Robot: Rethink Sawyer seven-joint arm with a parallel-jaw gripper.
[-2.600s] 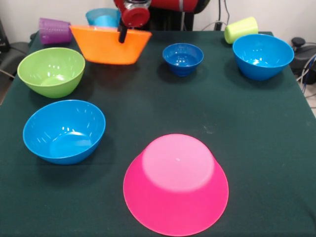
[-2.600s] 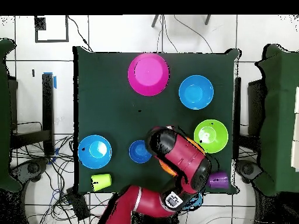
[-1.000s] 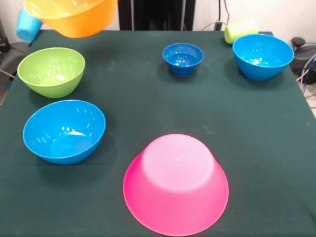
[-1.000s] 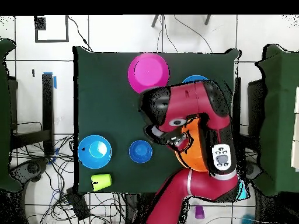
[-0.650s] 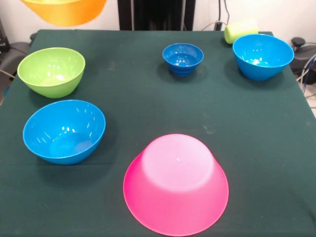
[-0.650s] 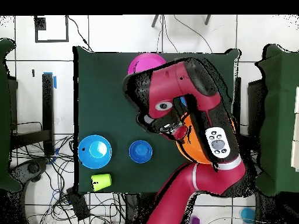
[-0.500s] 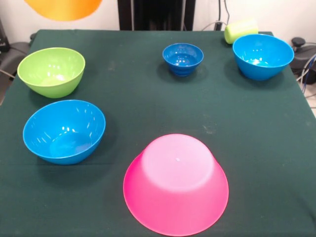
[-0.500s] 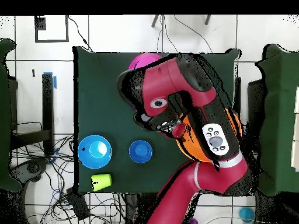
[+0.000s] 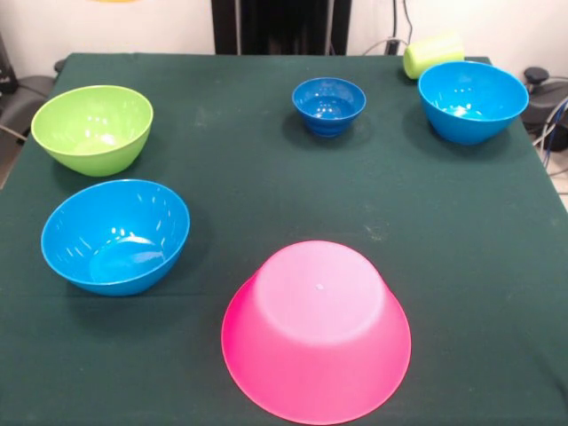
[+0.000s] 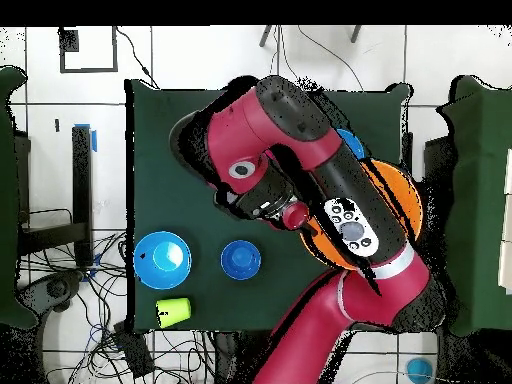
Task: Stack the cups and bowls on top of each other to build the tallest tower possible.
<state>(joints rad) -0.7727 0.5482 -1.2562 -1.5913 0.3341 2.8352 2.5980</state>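
The big pink bowl point(image 9: 316, 330) lies upside down at the table's near edge in the front view. A medium blue bowl point(image 9: 115, 235), the green bowl point(image 9: 91, 127), the small dark-blue bowl point(image 9: 328, 105) and a second blue bowl point(image 9: 472, 100) stand upright. The yellow-green cup point(image 9: 433, 53) lies at the back right. In the overhead view the big orange bowl point(image 10: 395, 205) hangs high in the air under the arm, with my gripper point(image 10: 300, 222) shut on its rim. The arm hides the pink and green bowls there. No tower stands.
From above, the red arm point(image 10: 300, 140) covers the table's middle. A blue bowl point(image 10: 162, 260), the dark-blue bowl point(image 10: 240, 260) and the yellow-green cup point(image 10: 173, 311) show to its left. A light-blue cup or small bowl point(image 10: 420, 370) lies on the floor off the table.
The orange bowl rose off the table and out of the front view's top. The arm swung over the table's middle. The purple and light-blue things at the table's back edge are gone.
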